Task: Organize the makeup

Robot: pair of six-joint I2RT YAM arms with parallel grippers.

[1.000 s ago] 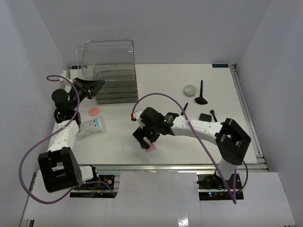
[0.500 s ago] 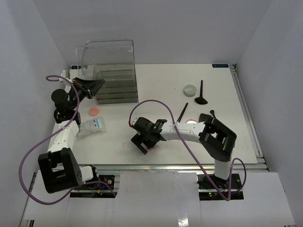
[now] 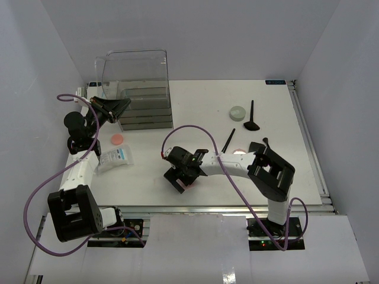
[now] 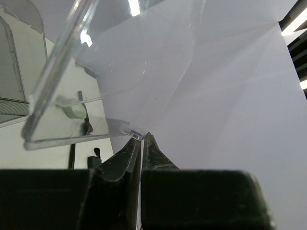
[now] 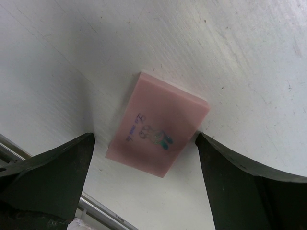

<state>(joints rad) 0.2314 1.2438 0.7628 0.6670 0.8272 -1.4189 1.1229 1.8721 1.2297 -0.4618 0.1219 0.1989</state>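
A small pink rectangular palette (image 5: 160,124) with a little printed figure lies flat on the white table near the front edge. My right gripper (image 5: 145,139) hangs over it, open, one finger on each side and neither touching. From above, the right gripper (image 3: 182,177) hides most of the palette (image 3: 188,184). My left gripper (image 4: 142,136) is shut on the edge of the clear box's raised lid (image 4: 110,62), beside the box (image 3: 145,109). More makeup lies loose: a pink disc (image 3: 118,139), a grey-green disc (image 3: 237,112), a black brush (image 3: 253,118) and a slim brush (image 3: 228,141).
A white packet (image 3: 115,157) lies by the left arm. A small white round jar (image 3: 240,152) and a short black brush (image 3: 266,142) lie close to the right arm's forearm. The table's metal front rail (image 5: 96,211) runs just past the palette.
The right arm has come down and its gripper has settled over the pink palette, jaws slightly wider. The left arm and the lid have not moved.
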